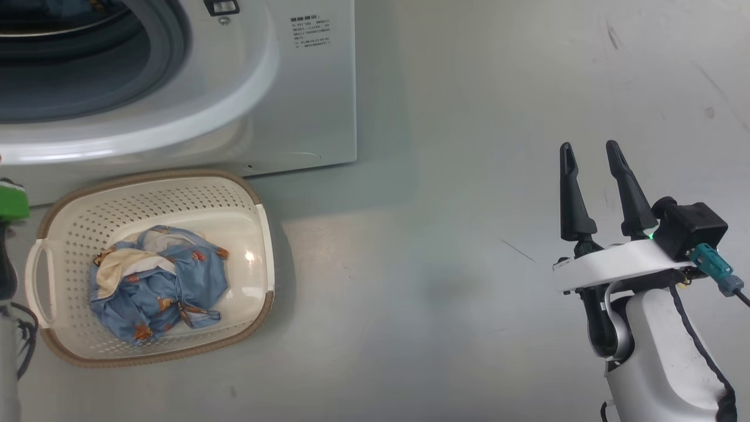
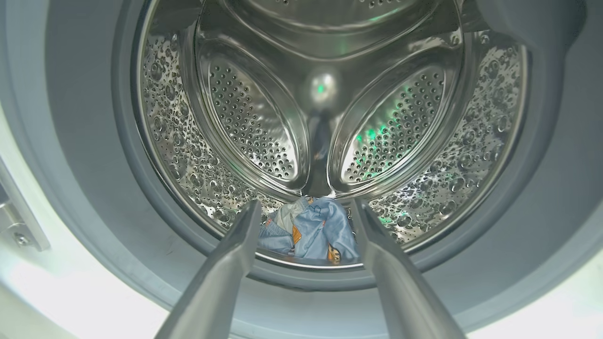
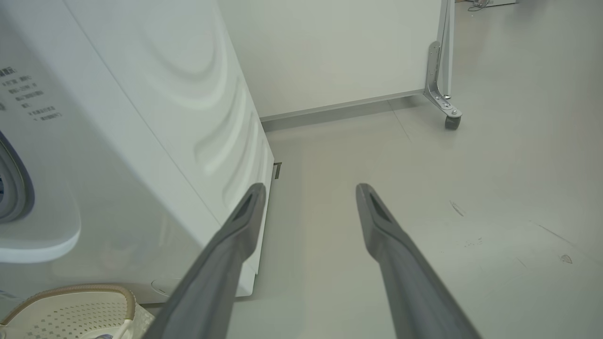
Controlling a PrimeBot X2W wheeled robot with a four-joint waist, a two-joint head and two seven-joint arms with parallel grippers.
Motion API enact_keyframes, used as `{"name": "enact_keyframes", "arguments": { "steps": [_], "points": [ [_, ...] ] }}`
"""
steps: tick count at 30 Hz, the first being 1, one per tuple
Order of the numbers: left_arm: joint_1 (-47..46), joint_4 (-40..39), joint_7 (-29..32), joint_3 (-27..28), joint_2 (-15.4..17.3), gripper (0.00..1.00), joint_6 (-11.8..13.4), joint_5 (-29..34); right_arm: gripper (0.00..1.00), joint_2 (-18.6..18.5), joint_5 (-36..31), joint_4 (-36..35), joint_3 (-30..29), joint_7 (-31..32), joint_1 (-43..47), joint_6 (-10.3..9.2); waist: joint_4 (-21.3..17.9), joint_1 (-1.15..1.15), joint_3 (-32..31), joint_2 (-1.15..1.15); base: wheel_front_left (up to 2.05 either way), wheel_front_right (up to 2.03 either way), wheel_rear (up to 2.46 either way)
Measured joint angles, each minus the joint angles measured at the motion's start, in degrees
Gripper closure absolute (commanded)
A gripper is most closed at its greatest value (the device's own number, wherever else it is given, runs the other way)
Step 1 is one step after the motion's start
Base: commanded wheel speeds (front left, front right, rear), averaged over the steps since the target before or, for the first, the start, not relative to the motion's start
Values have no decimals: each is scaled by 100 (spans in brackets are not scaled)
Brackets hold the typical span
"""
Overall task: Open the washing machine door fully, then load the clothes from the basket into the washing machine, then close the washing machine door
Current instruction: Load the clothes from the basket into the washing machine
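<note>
A: Clothes [image 1: 158, 281]?
B: A blue bundle with orange print lies on the basket [image 1: 117, 205] bottom, toward its near left corner. A second blue piece [image 2: 311, 228] lies low in the drum [image 2: 254, 122], just behind the front lip.

A: Basket?
B: On the floor [image 1: 445, 234], just beside the bottom edge of the washer [image 1: 304, 105] front, below the drum mouth.

A: Grippers?
B: Left gripper [image 2: 306, 202] is at the drum mouth, fingers spread wide with nothing between them. The tips look clear of the blue piece, though the wide lens makes that hard to call. Right gripper [image 1: 589, 144] is over bare floor, well right of the washer's front corner, also wide and empty.

A: Step?
B: Loading, by my reading, and partway through: one piece is in the drum, the bundle is yet to go. Closing the door comes after.

A: Next move?
B: Probably the left arm backs out of the mouth and drops to the basket. It would pinch the bundle at its highest fold and lift it over the rim. Then it should carry the bundle past the lip, deep enough that no fabric hangs where the door seals.
</note>
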Motion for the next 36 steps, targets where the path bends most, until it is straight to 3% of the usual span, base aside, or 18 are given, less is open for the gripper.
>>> {"name": "enact_keyframes", "arguments": {
  "steps": [23, 36],
  "points": [
    [2541, -1036, 0, 501, -938, 0, 0, 1146, 0, 37, -200, 133, -23, 0, 887, 60, 164, 0, -1738, 0, 0, 0, 0],
    [3488, -1562, 3, 524, -1346, 0, 0, 1682, 0, 51, -501, -55, 7, 0, 1201, 59, 108, -1, -2253, 0, 0, 0, 0]
  ]
}}
